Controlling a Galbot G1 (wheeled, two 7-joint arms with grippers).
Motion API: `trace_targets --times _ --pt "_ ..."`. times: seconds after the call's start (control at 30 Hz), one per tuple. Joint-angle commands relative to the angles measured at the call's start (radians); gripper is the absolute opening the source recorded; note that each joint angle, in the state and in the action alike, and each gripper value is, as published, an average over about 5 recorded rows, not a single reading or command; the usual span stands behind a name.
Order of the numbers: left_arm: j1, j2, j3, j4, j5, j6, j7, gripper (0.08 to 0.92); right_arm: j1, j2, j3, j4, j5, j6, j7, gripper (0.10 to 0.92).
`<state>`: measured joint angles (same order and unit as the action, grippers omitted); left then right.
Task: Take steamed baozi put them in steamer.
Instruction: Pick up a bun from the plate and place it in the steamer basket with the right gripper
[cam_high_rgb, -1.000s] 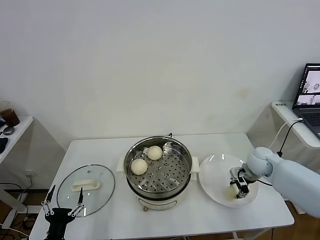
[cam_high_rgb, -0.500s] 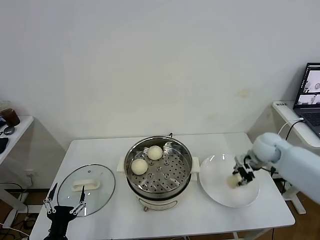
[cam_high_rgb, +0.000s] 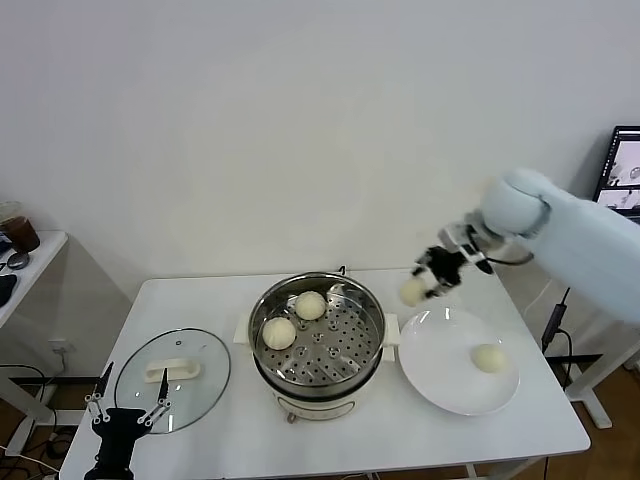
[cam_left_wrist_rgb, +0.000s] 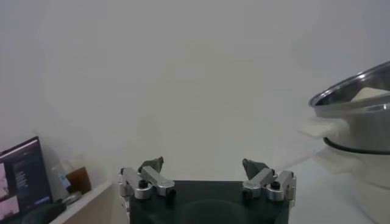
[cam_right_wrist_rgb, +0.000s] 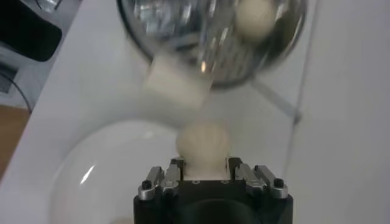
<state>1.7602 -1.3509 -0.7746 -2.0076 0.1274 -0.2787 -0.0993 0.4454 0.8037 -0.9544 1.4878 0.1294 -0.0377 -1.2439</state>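
The steel steamer (cam_high_rgb: 316, 345) stands mid-table with two baozi inside, one at its left (cam_high_rgb: 278, 332) and one at its back (cam_high_rgb: 309, 305). My right gripper (cam_high_rgb: 418, 288) is shut on a third baozi (cam_high_rgb: 411, 291) and holds it in the air between the steamer and the white plate (cam_high_rgb: 440, 375), above the plate's far edge. In the right wrist view this held baozi (cam_right_wrist_rgb: 203, 145) sits between the jaws, with the steamer (cam_right_wrist_rgb: 183, 33) beyond. A fourth baozi (cam_high_rgb: 487, 357) lies on the plate. My left gripper (cam_high_rgb: 127, 413) is open and empty at the table's front left corner.
The round glass lid (cam_high_rgb: 172, 379) with a white handle lies flat left of the steamer, just behind my left gripper. A side table with a laptop (cam_high_rgb: 624, 170) stands at the far right. A wall runs close behind the table.
My right gripper has lifted a baozi off the plate and carried it up and left toward the steamer. One baozi stays on the plate. The left arm has barely moved.
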Motion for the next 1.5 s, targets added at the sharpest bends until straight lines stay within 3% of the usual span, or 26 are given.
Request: trace_targets --times 0.03,0.5,1.07,1.17,1.5 --pt "0.003 -0.004 -0.002 -0.002 0.001 -0.001 -0.001 0.823 0.175 0.253 -0.170 0.033 0.097 0.124 0.045 0.458" --pt "0.000 -0.012 -0.014 0.008 0.001 -0.004 -0.001 0.823 0.032 0.457 -0.300 -0.101 -0.197 0.478 0.092 0.480" --pt "0.002 -0.019 -0.017 0.019 0.000 -0.015 -0.005 0.823 0.026 0.484 -0.333 -0.107 -0.235 0.608 0.036 0.526" --pt "0.001 -0.019 -0.018 0.020 0.000 -0.016 -0.006 0.823 0.024 0.481 -0.335 -0.107 -0.231 0.611 0.035 0.556" --pt "0.000 -0.022 -0.017 0.022 0.000 -0.017 -0.007 0.823 0.041 0.439 -0.283 -0.112 -0.220 0.603 0.035 0.793"
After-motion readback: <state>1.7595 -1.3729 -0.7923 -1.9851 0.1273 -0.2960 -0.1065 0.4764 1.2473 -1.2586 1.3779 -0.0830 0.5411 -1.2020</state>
